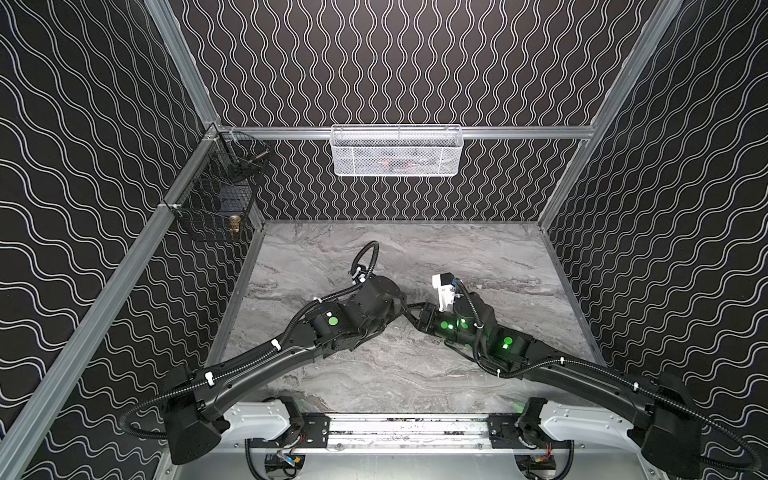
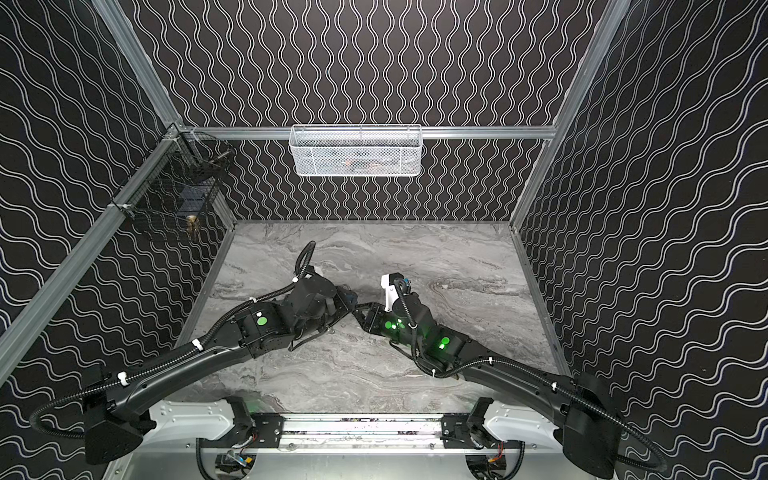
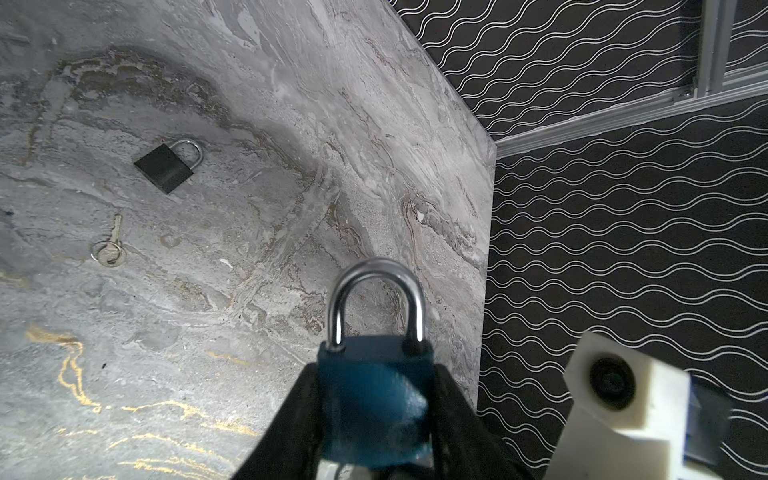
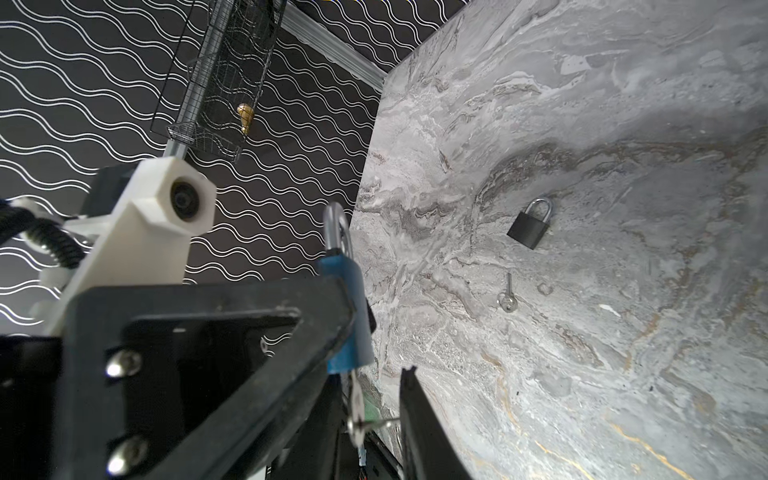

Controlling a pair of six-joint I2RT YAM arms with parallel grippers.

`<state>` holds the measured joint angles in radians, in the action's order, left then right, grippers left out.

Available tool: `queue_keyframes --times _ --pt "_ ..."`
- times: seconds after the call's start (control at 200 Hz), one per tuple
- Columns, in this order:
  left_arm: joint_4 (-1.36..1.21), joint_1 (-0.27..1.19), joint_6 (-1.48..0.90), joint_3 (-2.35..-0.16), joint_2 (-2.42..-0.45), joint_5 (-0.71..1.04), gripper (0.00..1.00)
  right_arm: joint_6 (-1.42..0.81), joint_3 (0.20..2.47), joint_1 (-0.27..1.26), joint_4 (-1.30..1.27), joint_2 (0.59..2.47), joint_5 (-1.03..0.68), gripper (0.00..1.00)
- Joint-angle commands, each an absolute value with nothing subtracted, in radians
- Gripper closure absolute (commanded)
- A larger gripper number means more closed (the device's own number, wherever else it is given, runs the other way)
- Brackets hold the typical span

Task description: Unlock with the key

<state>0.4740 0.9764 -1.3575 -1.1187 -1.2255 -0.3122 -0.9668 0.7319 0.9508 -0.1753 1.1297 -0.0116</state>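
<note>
L gripper [image 3: 376, 374] clamped on blue padlock [image 3: 370, 415] body, mid-workspace above the table [image 1: 478, 257]. Shackle [image 3: 376, 299] looks closed. Key [image 4: 355, 409] sits in the keyway at the padlock's bottom end, w/ ring wire on its head. R gripper [image 4: 368, 403] jaws parted: visible finger [image 4: 415, 415] is clear of the key head, only the ring wire reaches it; other finger hidden. Black padlock [image 4: 530, 228] + loose key [image 4: 508, 295] lie flat on the table, near each other, not touching.

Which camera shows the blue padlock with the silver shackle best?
The left wrist view: the blue padlock faces it, silver shackle whole. The right wrist view shows it edge-on; both top views barely show it.
</note>
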Motion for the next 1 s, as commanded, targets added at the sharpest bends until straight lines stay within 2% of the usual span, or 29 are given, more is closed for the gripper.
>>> queue_keyframes --times 0.0,0.195,0.586,0.996 --pt "0.459 0.977 -1.348 -1.125 -1.217 -0.335 0.99 -0.964 0.739 0.953 -0.175 1.140 -0.001 0.77" --pt "0.459 0.979 -1.350 -1.126 -1.212 -0.343 0.99 -0.964 0.753 0.953 -0.169 1.165 -0.019 0.82" --pt "0.442 0.977 -1.351 -1.125 -1.204 -0.341 0.99 -0.977 0.728 0.954 -0.211 1.174 -0.047 1.00" --pt "0.367 0.979 -1.396 -1.082 -1.172 -0.273 1.00 -1.039 0.663 0.953 -0.425 1.167 -0.103 1.00"
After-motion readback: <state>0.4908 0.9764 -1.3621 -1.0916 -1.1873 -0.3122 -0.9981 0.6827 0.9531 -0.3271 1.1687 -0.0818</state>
